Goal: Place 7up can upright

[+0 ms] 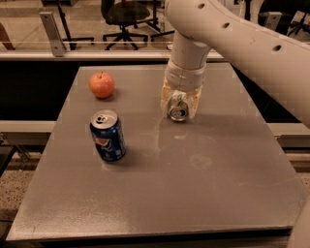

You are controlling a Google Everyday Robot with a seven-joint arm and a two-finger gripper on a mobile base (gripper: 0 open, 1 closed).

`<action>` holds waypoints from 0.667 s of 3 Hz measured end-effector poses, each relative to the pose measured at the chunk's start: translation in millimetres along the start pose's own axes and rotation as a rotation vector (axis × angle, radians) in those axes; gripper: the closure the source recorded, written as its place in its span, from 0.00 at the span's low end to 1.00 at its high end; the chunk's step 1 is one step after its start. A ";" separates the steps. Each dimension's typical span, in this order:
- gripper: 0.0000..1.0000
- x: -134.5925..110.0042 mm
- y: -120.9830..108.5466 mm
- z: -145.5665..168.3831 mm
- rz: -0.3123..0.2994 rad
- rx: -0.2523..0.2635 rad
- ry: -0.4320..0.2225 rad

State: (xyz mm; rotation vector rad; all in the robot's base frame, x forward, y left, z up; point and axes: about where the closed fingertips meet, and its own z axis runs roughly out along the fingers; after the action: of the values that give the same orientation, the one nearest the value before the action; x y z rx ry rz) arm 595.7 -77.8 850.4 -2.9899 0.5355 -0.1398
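The 7up can (178, 109) lies on its side on the grey table (203, 184), its silver pull-tab top facing the camera. My gripper (179, 102) reaches down from the white arm right over it, with one pale finger on each side of the can, closing in on it. The can's body is mostly hidden behind the fingers and wrist.
A dark blue Pepsi can (107, 135) stands upright at the left middle of the table. A red apple (101, 84) sits at the back left. Office chairs (127, 14) and a railing stand behind the table.
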 end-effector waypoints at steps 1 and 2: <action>0.71 -2.0 -0.1 -5.4 0.044 0.019 0.018; 0.94 -5.3 4.9 -31.1 0.181 0.098 0.001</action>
State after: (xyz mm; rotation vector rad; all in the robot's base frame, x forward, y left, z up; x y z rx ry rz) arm 585.7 -83.1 880.3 -2.8296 0.7719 -0.1487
